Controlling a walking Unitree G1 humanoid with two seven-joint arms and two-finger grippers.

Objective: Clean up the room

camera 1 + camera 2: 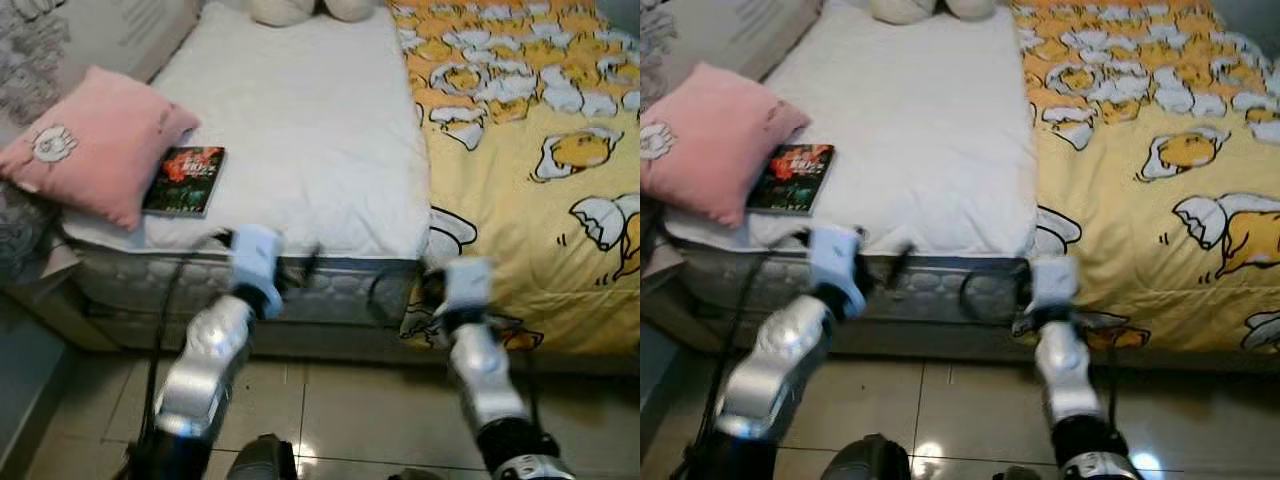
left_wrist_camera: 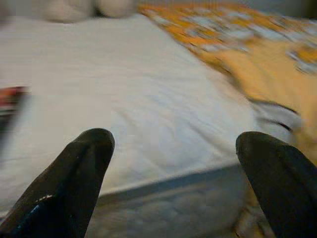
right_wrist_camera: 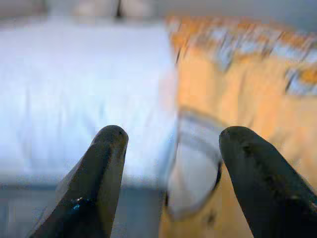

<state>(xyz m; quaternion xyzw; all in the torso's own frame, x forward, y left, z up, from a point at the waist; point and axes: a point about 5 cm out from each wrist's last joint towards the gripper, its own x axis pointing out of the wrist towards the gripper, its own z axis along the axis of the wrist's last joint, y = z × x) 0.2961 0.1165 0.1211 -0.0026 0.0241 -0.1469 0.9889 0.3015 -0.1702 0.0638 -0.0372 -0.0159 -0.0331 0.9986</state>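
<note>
A dark book (image 1: 184,180) with a red cover picture lies flat on the white mattress (image 1: 300,130), right beside a pink pillow (image 1: 90,140) at the bed's left edge. A yellow duvet (image 1: 540,170) with a white-and-orange print covers the right half of the bed. My left gripper (image 2: 173,144) is held open at the foot edge of the mattress, to the right of the book and short of it. My right gripper (image 3: 171,136) is also open, low in front of the seam where the duvet overhangs the mattress. Neither holds anything.
Two pale plush shapes (image 1: 300,8) rest at the head of the bed. A grey patterned cushion (image 1: 25,60) sits behind the pink pillow. Glossy tiled floor (image 1: 340,410) lies between me and the bed frame.
</note>
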